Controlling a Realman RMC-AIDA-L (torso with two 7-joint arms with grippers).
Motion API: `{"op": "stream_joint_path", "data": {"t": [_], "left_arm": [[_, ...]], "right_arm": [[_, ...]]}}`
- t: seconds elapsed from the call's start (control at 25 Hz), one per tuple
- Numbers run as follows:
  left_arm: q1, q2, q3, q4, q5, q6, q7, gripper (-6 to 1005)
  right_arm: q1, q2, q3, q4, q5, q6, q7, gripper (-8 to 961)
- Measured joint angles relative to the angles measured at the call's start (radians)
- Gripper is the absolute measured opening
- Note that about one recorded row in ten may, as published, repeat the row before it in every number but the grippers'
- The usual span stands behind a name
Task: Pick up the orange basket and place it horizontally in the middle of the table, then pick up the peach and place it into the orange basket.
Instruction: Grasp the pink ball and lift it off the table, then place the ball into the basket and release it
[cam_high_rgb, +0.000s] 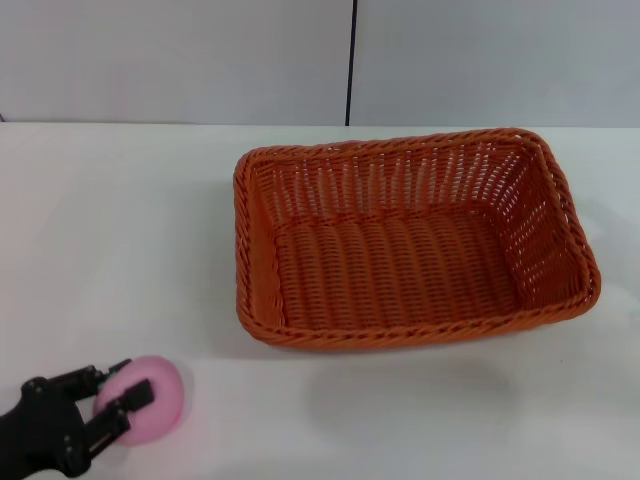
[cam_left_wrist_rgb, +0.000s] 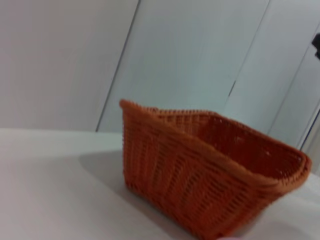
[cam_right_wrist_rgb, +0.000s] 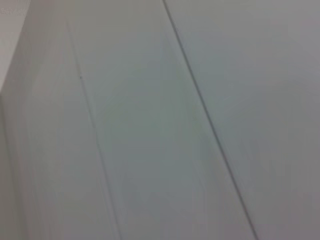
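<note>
The left tool (cam_high_rgb: 118, 392) is clamped on the peach (cam_high_rgb: 150, 398) near the unlabelled orange basket (cam_high_rgb: 410, 245).

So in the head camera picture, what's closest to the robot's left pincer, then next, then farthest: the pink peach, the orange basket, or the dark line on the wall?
1. The small round pink toy peach, between the left pincer's fingers, near left corner of the white table.
2. The big orange woven wicker basket, mid-table, to the right.
3. The dark vertical wall seam, behind the table.

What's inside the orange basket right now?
Nothing: the orange basket shows only its bare woven floor. The peach sits outside on the table, between the left gripper's fingers.
</note>
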Motion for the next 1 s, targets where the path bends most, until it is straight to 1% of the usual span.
{"op": "stream_joint_path", "data": {"t": [0.12,0.16,0.24,0.32,0.36,0.44,0.48,0.52,0.56,0.6,0.64,0.72,0.76,0.8,0.84,0.88,0.92,0.96,1.0], "left_arm": [[-0.011,0.002,-0.034,0.001,-0.019,-0.024,-0.007,336],[-0.011,0.002,-0.034,0.001,-0.019,-0.024,-0.007,318],[-0.032,0.006,-0.086,0.008,-0.069,-0.043,-0.04,290],[-0.056,0.01,-0.116,0.012,-0.109,-0.052,-0.08,269],[-0.082,0.012,-0.125,0.02,-0.136,-0.062,-0.107,259],[-0.112,0.008,-0.127,0.034,-0.154,-0.067,-0.122,250],[-0.124,0.007,-0.127,0.039,-0.157,-0.067,-0.124,246],[-0.144,0.004,-0.127,0.044,-0.162,-0.068,-0.125,242],[-0.179,0.0,-0.127,0.044,-0.167,-0.069,-0.122,238],[-0.179,0.0,-0.127,0.044,-0.167,-0.069,-0.122,233],[-0.202,-0.002,-0.128,0.042,-0.172,-0.073,-0.121,229],[-0.238,-0.005,-0.129,0.038,-0.182,-0.089,-0.125,221],[-0.249,-0.006,-0.129,0.035,-0.185,-0.093,-0.127,216],[-0.249,-0.006,-0.129,0.035,-0.185,-0.093,-0.127,212],[-0.269,-0.006,-0.129,0.019,-0.192,-0.099,-0.129,208],[-0.269,-0.006,-0.129,0.019,-0.192,-0.099,-0.129,199],[-0.288,-0.007,-0.13,-0.016,-0.202,-0.098,-0.128,189],[-0.288,-0.007,-0.13,-0.016,-0.202,-0.098,-0.128,179],[-0.307,-0.007,-0.128,-0.06,-0.205,-0.086,-0.12,170]], "right_arm": [[-0.004,0.0,0.037,0.039,0.0,-0.006,-0.021,610],[-0.004,0.0,0.081,0.084,0.0,-0.012,-0.038,610],[-0.004,0.0,0.096,0.1,-0.001,-0.012,-0.041,610],[-0.005,-0.003,0.138,0.14,-0.004,-0.013,-0.052,610],[-0.012,-0.004,0.173,0.177,-0.006,-0.013,-0.075,610],[-0.021,-0.002,0.206,0.209,-0.005,-0.015,-0.097,609],[-0.021,-0.002,0.206,0.209,-0.005,-0.015,-0.097,609],[-0.025,-0.001,0.228,0.229,-0.003,-0.017,-0.107,609],[-0.029,0.0,0.272,0.272,-0.003,-0.024,-0.125,609],[-0.029,0.0,0.272,0.272,-0.003,-0.024,-0.125,609],[-0.035,-0.001,0.32,0.316,-0.003,-0.027,-0.14,609],[-0.038,-0.002,0.341,0.33,-0.003,-0.027,-0.142,609],[-0.047,-0.002,0.374,0.346,-0.003,-0.027,-0.143,609],[-0.047,-0.002,0.374,0.346,-0.003,-0.027,-0.143,609],[-0.054,-0.002,0.393,0.35,-0.003,-0.029,-0.141,609],[-0.054,-0.002,0.393,0.35,-0.003,-0.029,-0.141,609],[-0.057,-0.002,0.401,0.355,-0.003,-0.031,-0.139,609],[-0.06,-0.002,0.418,0.369,-0.002,-0.045,-0.138,609],[-0.06,-0.002,0.418,0.369,-0.002,-0.045,-0.138,609]]}}
